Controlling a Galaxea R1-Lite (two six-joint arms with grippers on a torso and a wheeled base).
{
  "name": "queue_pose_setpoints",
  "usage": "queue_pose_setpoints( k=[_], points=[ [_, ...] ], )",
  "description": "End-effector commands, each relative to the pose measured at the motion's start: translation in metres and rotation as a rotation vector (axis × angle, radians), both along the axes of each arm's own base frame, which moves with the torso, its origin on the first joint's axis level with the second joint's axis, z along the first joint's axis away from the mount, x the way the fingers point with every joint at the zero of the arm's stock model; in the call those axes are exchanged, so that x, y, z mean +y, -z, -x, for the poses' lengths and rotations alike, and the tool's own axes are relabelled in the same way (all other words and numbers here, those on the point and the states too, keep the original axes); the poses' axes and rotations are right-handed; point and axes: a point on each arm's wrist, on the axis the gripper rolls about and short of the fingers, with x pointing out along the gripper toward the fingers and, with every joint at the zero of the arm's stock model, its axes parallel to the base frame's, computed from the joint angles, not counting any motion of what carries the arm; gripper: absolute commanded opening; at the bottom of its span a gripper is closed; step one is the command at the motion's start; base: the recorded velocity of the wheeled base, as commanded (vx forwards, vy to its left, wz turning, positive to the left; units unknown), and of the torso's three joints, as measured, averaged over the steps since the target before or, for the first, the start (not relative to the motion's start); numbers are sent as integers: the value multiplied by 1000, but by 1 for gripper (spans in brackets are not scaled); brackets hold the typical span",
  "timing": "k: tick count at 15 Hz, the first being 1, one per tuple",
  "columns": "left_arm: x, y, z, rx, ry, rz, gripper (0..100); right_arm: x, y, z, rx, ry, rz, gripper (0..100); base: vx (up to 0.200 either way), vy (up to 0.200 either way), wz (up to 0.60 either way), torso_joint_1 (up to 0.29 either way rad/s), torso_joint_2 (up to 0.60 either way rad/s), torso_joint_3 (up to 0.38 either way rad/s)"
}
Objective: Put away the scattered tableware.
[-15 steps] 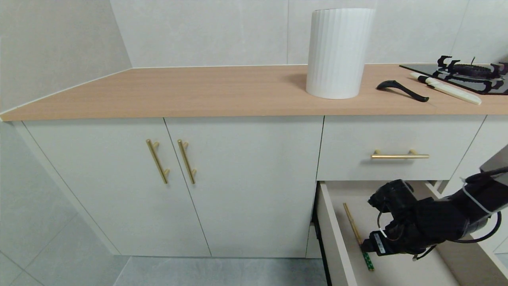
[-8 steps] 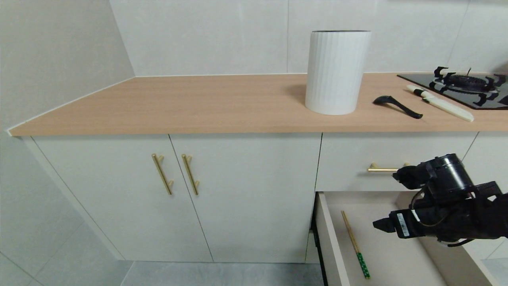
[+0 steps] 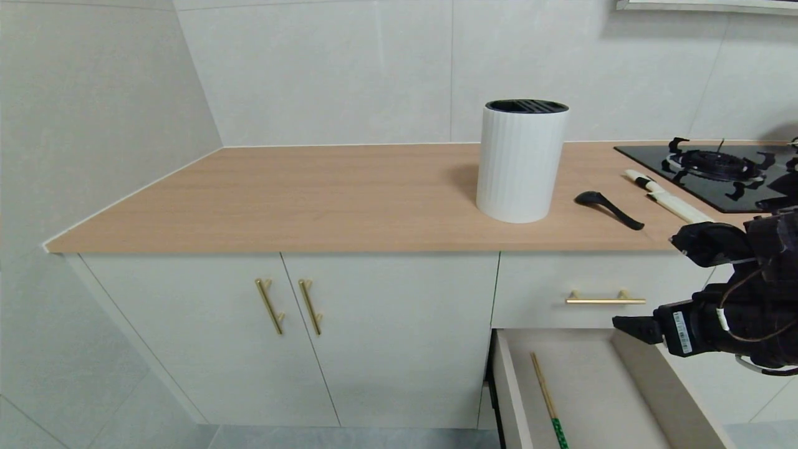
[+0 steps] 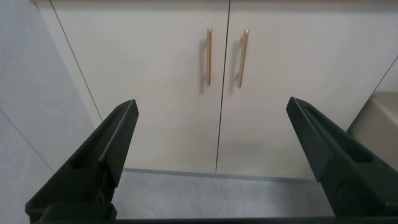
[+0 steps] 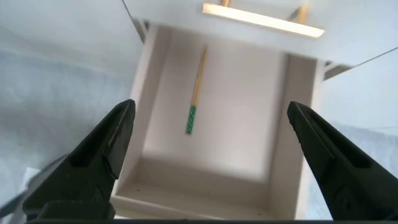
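Note:
A wooden chopstick with a green end lies in the open lower drawer; the right wrist view has the chopstick on the drawer floor. My right gripper hangs open above the drawer's right side, holding nothing. On the counter lie a black spoon and a white knife, to the right of a white ribbed holder. My left gripper is open and empty, low in front of the cabinet doors.
A black gas hob sits at the counter's far right. The upper drawer with a gold handle is closed. The left cabinet doors have gold handles. The wooden countertop is bare on the left.
The head camera has risen, shifting the whole scene down. My right gripper has lifted from beside the chopstick in the drawer to above it; the chopstick stays in the drawer.

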Motion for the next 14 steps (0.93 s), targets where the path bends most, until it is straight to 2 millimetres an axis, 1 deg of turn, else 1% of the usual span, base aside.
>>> queue_pose_setpoints(
  k=[1, 3, 5, 6, 7, 8, 9, 10, 11, 12, 13, 14],
  points=[
    [0, 0, 0, -1, -1, 1, 100, 0, -6, 0, -23, -1, -8, 100, 0, 0, 0, 163, -476, -310],
    [0, 0, 0, -3, -1, 1, 100, 1, -8, -5, -32, 1, -12, 100, 0, 0, 0, 183, -488, -312],
    [0, 0, 0, -1, -1, 1, 100, -1, -15, -11, -56, 11, -23, 100, 0, 0, 0, 186, -493, -298],
    [0, 0, 0, -3, -1, 1, 100, -5, -20, -16, -71, 15, -21, 100, 0, 0, 0, 139, -378, -232],
    [0, 0, 0, -1, -1, 1, 100, -14, -25, -25, -85, 15, -10, 100, 0, 0, 0, 76, -193, -119],
    [0, 0, 0, -1, -1, 1, 100, -25, -28, -38, -95, 1, -7, 100, 0, 0, 0, 46, -105, -76],
    [0, 0, 0, -1, -1, 1, 100, -31, -33, -48, -109, -21, -15, 100, 0, 0, 0, 32, -61, -41],
    [0, 0, 0, -1, -1, 1, 100, -39, -36, -68, -117, -36, -31, 100, 0, 0, 0, 0, 0, 0],
    [0, 0, 0, -1, -1, 1, 100, -46, -35, -87, -115, -46, -45, 100, 0, 0, 0, 0, 0, 0],
    [0, 0, 0, -1, -1, 1, 100, -51, -30, -105, -106, -58, -46, 100, 0, 0, 0, 0, 0, 0],
    [0, 0, 0, -1, -1, 1, 100, -52, -27, -114, -103, -56, -40, 100, 0, 0, 0, 0, 0, 0],
    [0, 0, 0, -1, -1, 1, 100, -55, -19, -140, -99, -55, -29, 100, 0, 0, 0, 0, 0, 0]
  ],
)
